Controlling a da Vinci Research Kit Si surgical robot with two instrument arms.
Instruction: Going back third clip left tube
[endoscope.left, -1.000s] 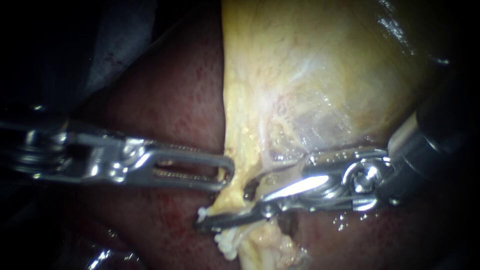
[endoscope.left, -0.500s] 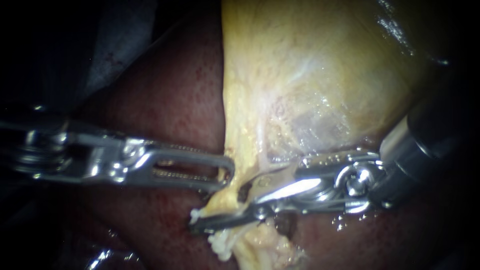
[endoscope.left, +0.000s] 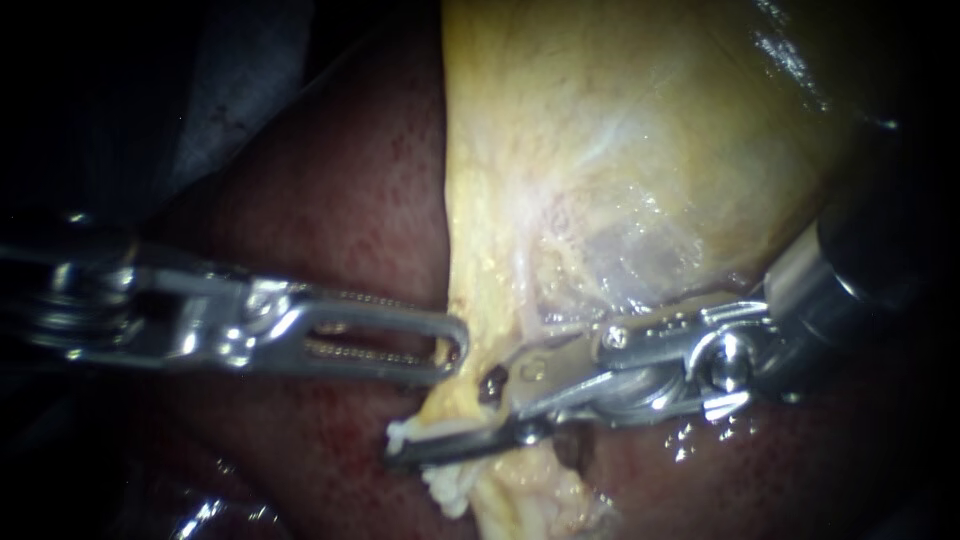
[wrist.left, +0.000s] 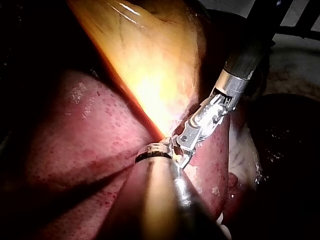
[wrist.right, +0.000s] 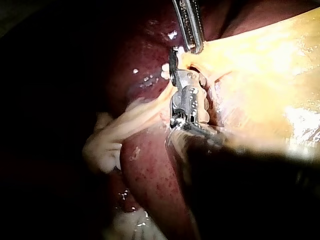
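Observation:
The yellow gallbladder (endoscope.left: 620, 160) narrows downward into a pale stalk (endoscope.left: 520, 480) over the dark red liver (endoscope.left: 330, 220). My left instrument (endoscope.left: 455, 345) reaches in from the left, and its slotted jaws lie together on the stalk's left edge. My right instrument (endoscope.left: 455, 420) comes from the right, jaws open. Its upper jaw goes behind the stalk; its dark lower jaw pokes out to the left beneath. I cannot make out separate tubes or a clip. In the right wrist view its jaws (wrist.right: 179, 85) straddle the same strand, just below the left instrument (wrist.right: 192, 30).
White fatty lumps (endoscope.left: 445, 490) hang at the stalk's lower left. Dark specks (endoscope.left: 490, 385) sit on the tissue by the right instrument's jaws. The liver surrounds the stalk on both sides. A pale strand of tissue (wrist.right: 125, 130) trails off beside the right instrument.
My right instrument's wrist dipped leftward, then drew back slightly up and to the right, its jaws staying astride the stalk. The left instrument has held still.

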